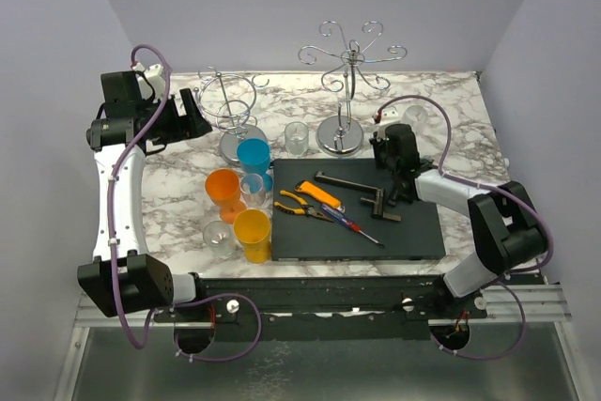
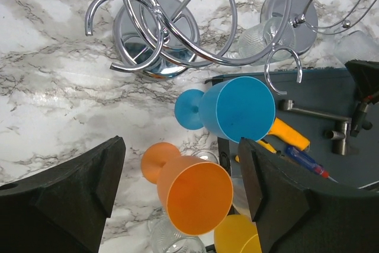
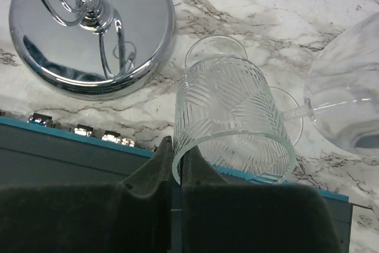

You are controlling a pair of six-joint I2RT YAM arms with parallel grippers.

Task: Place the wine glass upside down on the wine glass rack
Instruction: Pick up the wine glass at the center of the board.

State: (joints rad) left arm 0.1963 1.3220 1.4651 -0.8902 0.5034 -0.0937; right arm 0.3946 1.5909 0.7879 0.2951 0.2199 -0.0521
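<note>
The right pincer is pinched shut on the rim of a patterned clear glass. The left pincer gapes wide and empty above the coloured goblets.

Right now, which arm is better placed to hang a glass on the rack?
Right. The right gripper is pinched shut on the rim of the patterned glass, just beside the rack base. The left gripper hangs open above the blue cup and orange cup, holding nothing.
</note>
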